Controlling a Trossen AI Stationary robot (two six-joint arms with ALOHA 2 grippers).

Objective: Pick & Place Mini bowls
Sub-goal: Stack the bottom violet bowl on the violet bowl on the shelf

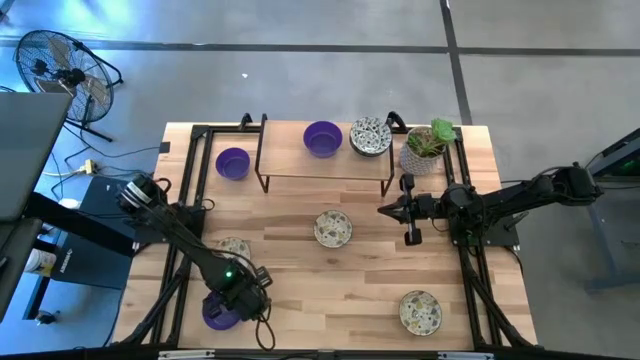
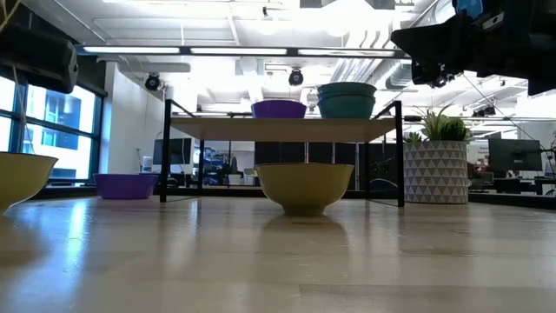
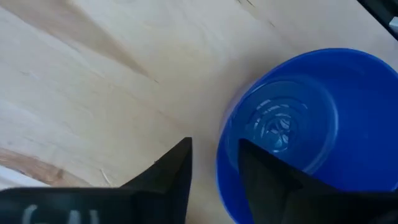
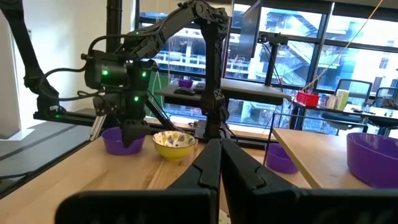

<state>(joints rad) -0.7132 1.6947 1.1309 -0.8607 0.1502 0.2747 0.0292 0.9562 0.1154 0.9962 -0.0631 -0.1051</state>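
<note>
Now | your left end effector has its fingers apart, one inside and one outside the rim of the purple mini bowl at the tabletop front-left corner | right end effector fingers together, waiting mid-right | close off-centre and the bowl may tip or slide out

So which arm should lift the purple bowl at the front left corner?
The left. Its pincer is directly over that purple bowl, one finger inside and one outside the rim in the left wrist view. The right pincer hangs shut beside the rack, far across the table.
</note>
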